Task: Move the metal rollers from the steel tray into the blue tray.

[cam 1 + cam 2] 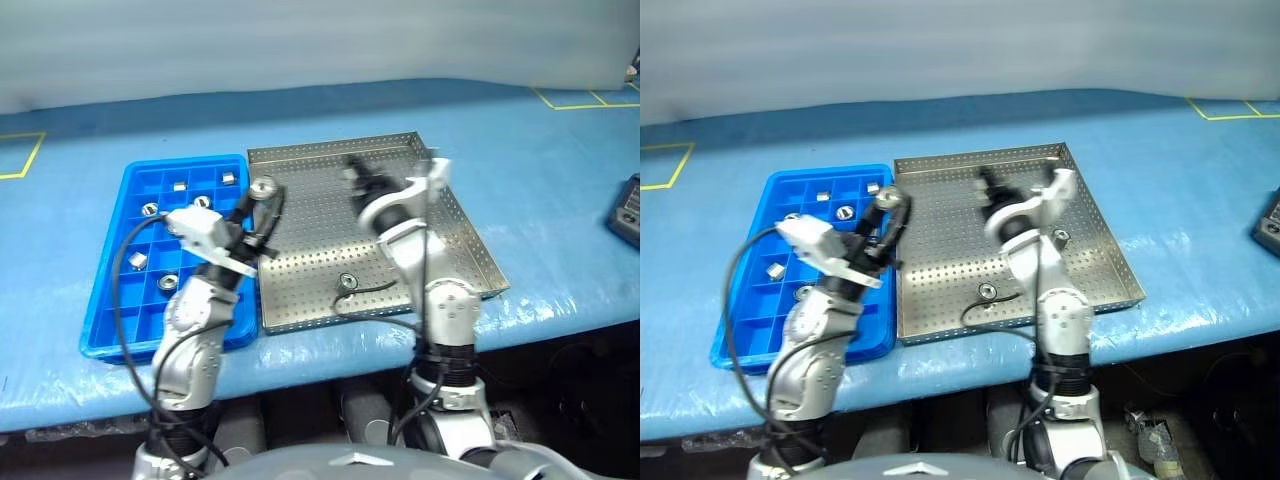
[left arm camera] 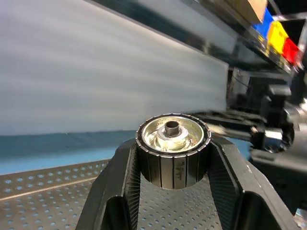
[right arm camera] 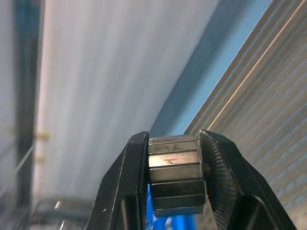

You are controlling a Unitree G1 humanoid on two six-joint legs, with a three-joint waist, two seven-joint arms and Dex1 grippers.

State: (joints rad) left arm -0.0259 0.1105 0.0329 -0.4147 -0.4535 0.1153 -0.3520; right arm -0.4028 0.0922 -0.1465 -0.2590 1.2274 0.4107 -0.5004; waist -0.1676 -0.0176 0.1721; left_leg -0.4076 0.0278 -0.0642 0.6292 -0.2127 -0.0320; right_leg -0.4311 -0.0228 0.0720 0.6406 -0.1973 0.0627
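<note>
Left eye view, near to far. Nearest, along the front edge of the blue-covered bench (image 1: 560,190), two arms rising from below. Left hand (image 1: 262,190) raised over the seam between the two trays, clenched on a metal roller (image 2: 172,149); seen in the left wrist view as a ribbed ring with a dark centre hole, pinched side to side between the black fingers (image 2: 120,187), well above the perforated floor. Right hand (image 1: 358,172) farther in, over the middle of the steel tray (image 1: 300,300), also clenched on a roller (image 3: 173,178); in the right wrist view a faceted silver cylinder gripped between both fingers, tray rim running behind it.

On the steel tray floor, near the front rim, one loose roller (image 1: 348,281) lying flat, with a thin dark cable (image 1: 372,289) curling just beside it. In the right eye view, another roller (image 1: 1061,237) near the tray's right side, partly behind the right arm.

Left of the steel tray and touching it, the blue tray (image 1: 105,315), with several rollers already sitting in separate compartments, among them one near the front (image 1: 168,283) and one toward the far end (image 1: 180,185).

Far right, at the bench edge, a dark device (image 1: 626,208), partly cut off.
</note>
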